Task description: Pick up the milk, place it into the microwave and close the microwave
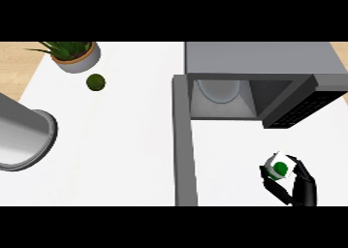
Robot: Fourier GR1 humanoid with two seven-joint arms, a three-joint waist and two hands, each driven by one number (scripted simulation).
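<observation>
the milk [279,167], a small white carton with a green mark on its top, sits inside the right hand [299,184], whose black fingers and thumb curl round it from below and from both sides. the hand comes in from the lower right of the view and holds the carton over the white counter [112,160].

up and a little left of the hand stands the microwave [262,63], a grey box with its cavity open toward the viewer; a pale round plate [219,90] lies on the cavity floor. its dark control panel [299,107] is the part nearest the hand, just above it. the microwave door [184,145] is swung wide open and runs as a long grey bar down the counter, to the left of the hand.

far to the left of the hand, a large grey cylinder [15,133] lies tilted at the counter's edge. up and far left, a small dark green round fruit [96,82] rests on the counter, and beyond it a potted plant [76,54] in a grey pot. light wooden floor [8,68] shows past the counter's left and top right edges.

the left hand does not show.
</observation>
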